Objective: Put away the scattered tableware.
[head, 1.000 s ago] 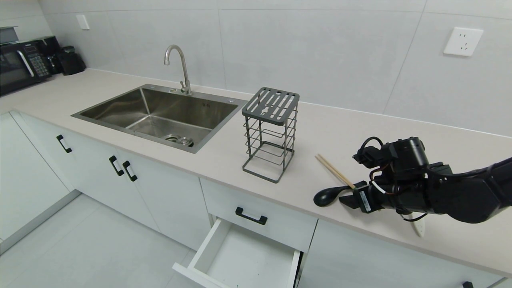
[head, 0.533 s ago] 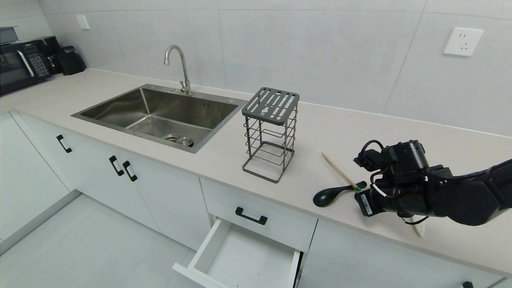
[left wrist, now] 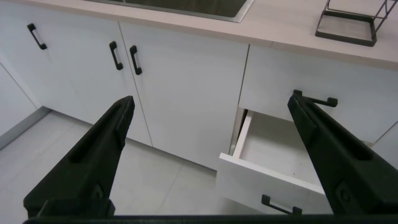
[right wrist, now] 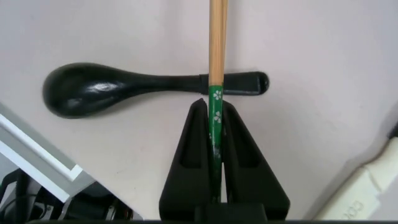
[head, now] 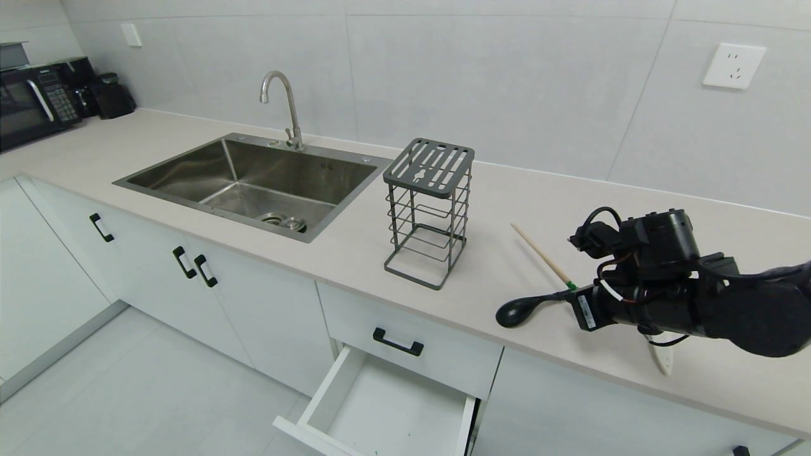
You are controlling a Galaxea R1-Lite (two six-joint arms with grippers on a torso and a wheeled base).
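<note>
Because the right gripper (right wrist: 214, 107) pinches the chopsticks (head: 543, 256) only at their right end, they could swivel and slip.

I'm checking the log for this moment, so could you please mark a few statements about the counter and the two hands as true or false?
1. The right hand is shut on the chopsticks. True.
2. The black spoon lies in the open drawer. False: it lies on the countertop, near the front edge, with the chopsticks crossing over its handle.
3. The wire rack stands inside the sink. False: it stands upright on the countertop beside the sink.
4. The left hand is open and holds nothing. True.
</note>
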